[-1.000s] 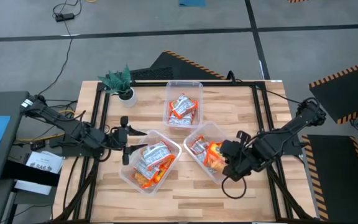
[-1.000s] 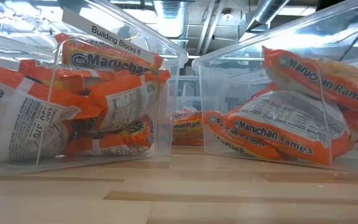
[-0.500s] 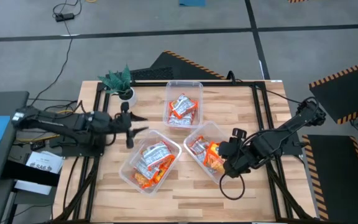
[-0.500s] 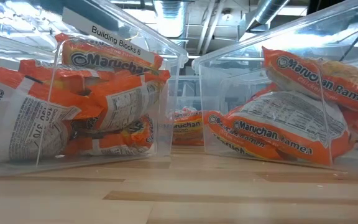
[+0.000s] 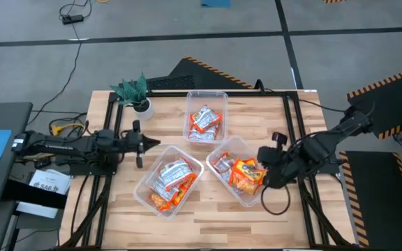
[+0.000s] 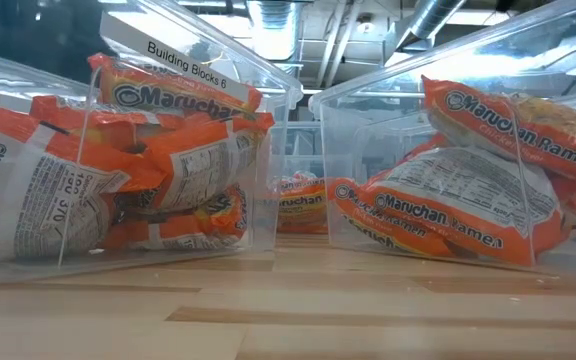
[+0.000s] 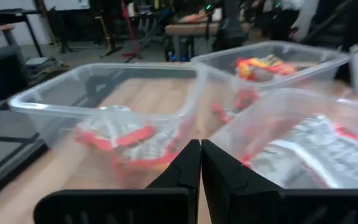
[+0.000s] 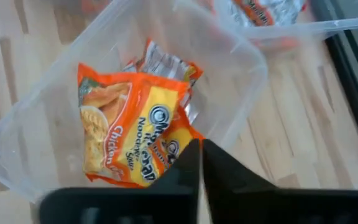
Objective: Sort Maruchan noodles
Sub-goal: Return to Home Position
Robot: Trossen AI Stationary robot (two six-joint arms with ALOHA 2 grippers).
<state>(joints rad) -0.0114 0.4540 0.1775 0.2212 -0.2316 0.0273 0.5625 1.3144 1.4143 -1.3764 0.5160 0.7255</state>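
Note:
Three clear tubs hold the Maruchan packets: a far middle tub [image 5: 205, 118], a near left tub [image 5: 169, 183] and a near right tub [image 5: 241, 173]. The packets, orange and silvery-grey, lie in heaps on the tub floors [image 6: 168, 150] [image 6: 468, 190]. An orange chicken packet [image 8: 132, 130] lies on top in the near right tub. My left gripper [image 5: 156, 143] is shut and empty, level above the table left of the tubs [image 7: 199, 163]. My right gripper [image 5: 266, 174] is shut and empty at the near right tub's right rim [image 8: 201, 168]. Only my left gripper shows in the low view.
A small potted green plant [image 5: 135, 92] stands at the table's far left corner. Black frame rails [image 5: 292, 118] run along the table's left, right and far sides. Bare wood [image 5: 271, 118] lies right of the far tub and along the near edge.
My right gripper has drawn back from over the near right tub toward the table's right edge, and the orange packet now lies uncovered in that tub. My left gripper has swung away from the near left tub, toward the table's far edge.

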